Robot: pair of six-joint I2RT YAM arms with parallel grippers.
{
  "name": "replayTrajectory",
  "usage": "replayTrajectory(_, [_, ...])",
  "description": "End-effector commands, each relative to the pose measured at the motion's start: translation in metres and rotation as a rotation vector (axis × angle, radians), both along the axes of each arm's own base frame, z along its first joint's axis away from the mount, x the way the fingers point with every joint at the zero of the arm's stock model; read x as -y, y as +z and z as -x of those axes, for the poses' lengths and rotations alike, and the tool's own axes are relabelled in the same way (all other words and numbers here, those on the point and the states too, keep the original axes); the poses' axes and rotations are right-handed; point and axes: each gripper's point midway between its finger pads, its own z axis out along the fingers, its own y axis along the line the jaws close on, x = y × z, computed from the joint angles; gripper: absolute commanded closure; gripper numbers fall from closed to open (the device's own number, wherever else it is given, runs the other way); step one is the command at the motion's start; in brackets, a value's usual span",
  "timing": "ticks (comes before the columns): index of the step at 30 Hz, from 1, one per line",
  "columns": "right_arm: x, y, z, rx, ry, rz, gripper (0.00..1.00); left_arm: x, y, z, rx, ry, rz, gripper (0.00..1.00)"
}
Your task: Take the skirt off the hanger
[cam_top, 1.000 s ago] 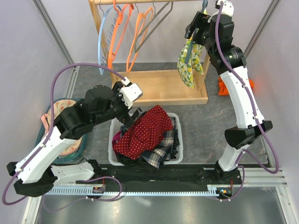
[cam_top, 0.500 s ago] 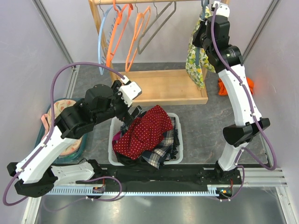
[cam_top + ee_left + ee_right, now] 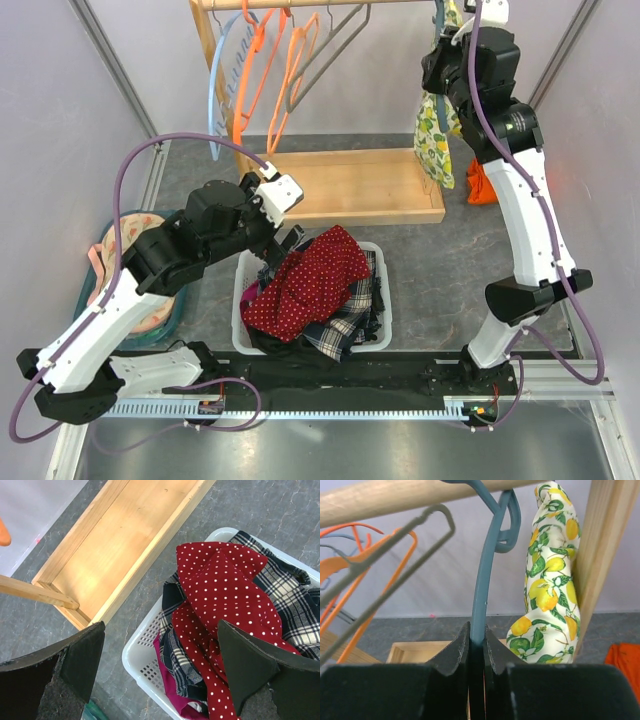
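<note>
Dark plaid cloth with white check lines [image 3: 345,330] [image 3: 285,595], by its look the skirt, lies in the white basket [image 3: 240,300] [image 3: 135,655] under a red polka-dot garment [image 3: 310,275]. A pale orange hanger [image 3: 300,60] hangs bare on the wooden rail [image 3: 395,497]. My right gripper [image 3: 440,45] [image 3: 476,635] is shut on the arm of a teal hanger [image 3: 482,580] hooked on that rail, which carries a lemon-print garment [image 3: 435,130] [image 3: 547,580]. Above the basket's left rim my left gripper [image 3: 285,245] [image 3: 160,625] stands open and holds nothing.
A brighter orange hanger [image 3: 248,75], a light-blue one [image 3: 215,80] and a grey one [image 3: 325,55] hang on the rail. The rack's wooden base [image 3: 350,185] lies behind the basket. Orange cloth [image 3: 480,185] lies on the floor at the right; a bin of cloths [image 3: 130,240] sits at the left.
My right gripper has shut on the teal hanger's arm and moved slightly up and right, the lemon-print garment swinging right with it. The left arm has not moved.
</note>
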Motion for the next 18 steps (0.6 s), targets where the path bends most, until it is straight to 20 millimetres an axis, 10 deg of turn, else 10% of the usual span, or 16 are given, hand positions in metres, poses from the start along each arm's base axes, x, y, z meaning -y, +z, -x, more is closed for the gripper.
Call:
replayTrajectory(1, [-0.015,0.093,0.038,0.29,0.153,-0.085,1.0,-0.001,0.01,-0.006,0.027,0.027,0.046,0.0])
replayTrajectory(9, [-0.065,0.038,0.072,0.111,0.453,-0.208,1.0,-0.006,0.017,-0.007,0.041,0.042,0.06,0.0])
replayTrajectory(18, [-0.063,0.024,0.211,0.067,0.691,-0.397,1.0,0.012,0.049,-0.017,0.082,0.022,0.137,0.0])
